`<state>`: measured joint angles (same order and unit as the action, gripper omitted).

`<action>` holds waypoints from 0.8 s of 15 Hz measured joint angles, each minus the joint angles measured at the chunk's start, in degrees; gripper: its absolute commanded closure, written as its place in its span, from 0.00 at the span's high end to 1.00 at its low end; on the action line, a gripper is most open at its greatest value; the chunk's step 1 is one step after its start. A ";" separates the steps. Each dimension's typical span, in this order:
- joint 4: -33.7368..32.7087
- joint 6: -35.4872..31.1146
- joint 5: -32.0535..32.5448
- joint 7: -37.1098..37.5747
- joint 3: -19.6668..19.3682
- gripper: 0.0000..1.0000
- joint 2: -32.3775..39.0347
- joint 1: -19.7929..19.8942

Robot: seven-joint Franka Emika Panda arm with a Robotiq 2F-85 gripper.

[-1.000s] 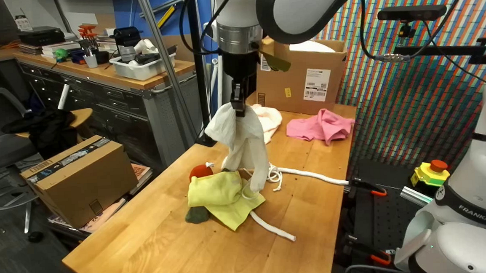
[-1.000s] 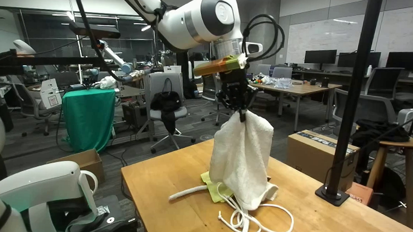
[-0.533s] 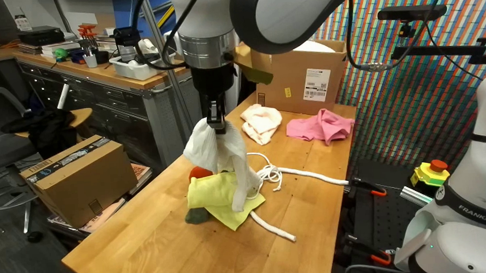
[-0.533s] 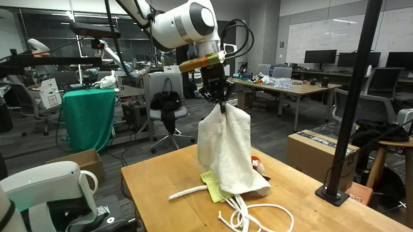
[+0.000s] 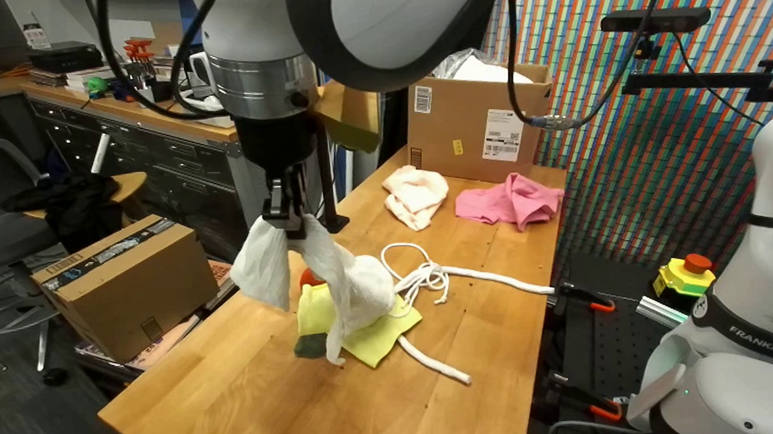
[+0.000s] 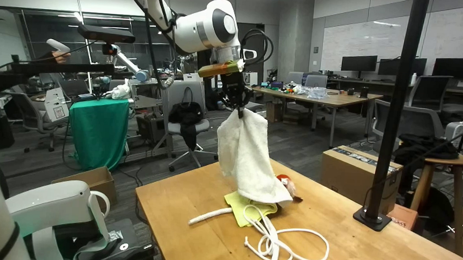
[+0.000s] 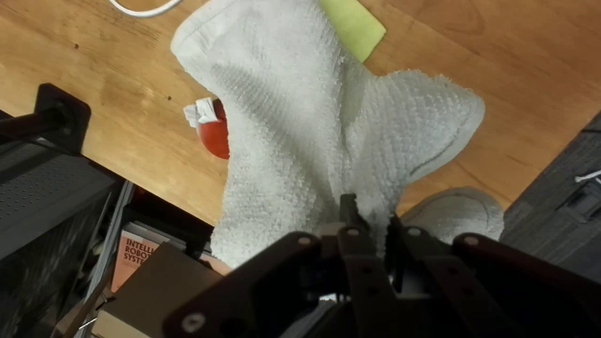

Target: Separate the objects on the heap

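My gripper (image 5: 291, 229) is shut on a white towel (image 5: 364, 289) and holds it up by its top in both exterior views. The towel hangs in folds over the heap, its lower part on or just above a yellow cloth (image 5: 381, 341). In the wrist view the towel (image 7: 291, 117) runs between the fingertips (image 7: 368, 220). A red round object (image 7: 215, 138) with a white tip shows beside the towel, partly hidden. A dark green piece (image 5: 310, 346) lies at the yellow cloth's edge. A white rope (image 6: 274, 245) lies in loops beside the heap, with one end (image 5: 435, 361) emerging from under the yellow cloth.
A pale pink cloth (image 5: 417, 195) and a pink cloth (image 5: 509, 199) lie apart farther along the wooden table. A large cardboard box (image 5: 455, 125) stands at that end. A black post (image 6: 393, 115) is fixed at the table edge. Another box (image 5: 129, 286) sits off the table.
My gripper has carried the towel across the heap, leftward in both exterior views, away from the rope loops. More of the rope, yellow cloth and red object is uncovered in an exterior view.
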<state>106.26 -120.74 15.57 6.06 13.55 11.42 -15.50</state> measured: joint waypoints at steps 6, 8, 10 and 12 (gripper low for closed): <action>-7.03 -0.83 -0.41 5.76 0.55 0.05 4.21 -4.52; -8.97 -3.40 -0.63 8.94 0.62 0.05 5.30 -5.95; -10.77 -5.74 -0.65 11.98 0.61 0.05 6.32 -7.10; -12.62 -7.02 -0.61 14.22 0.52 0.05 7.52 -8.06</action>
<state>93.63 -127.77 14.96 20.28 14.07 18.94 -23.57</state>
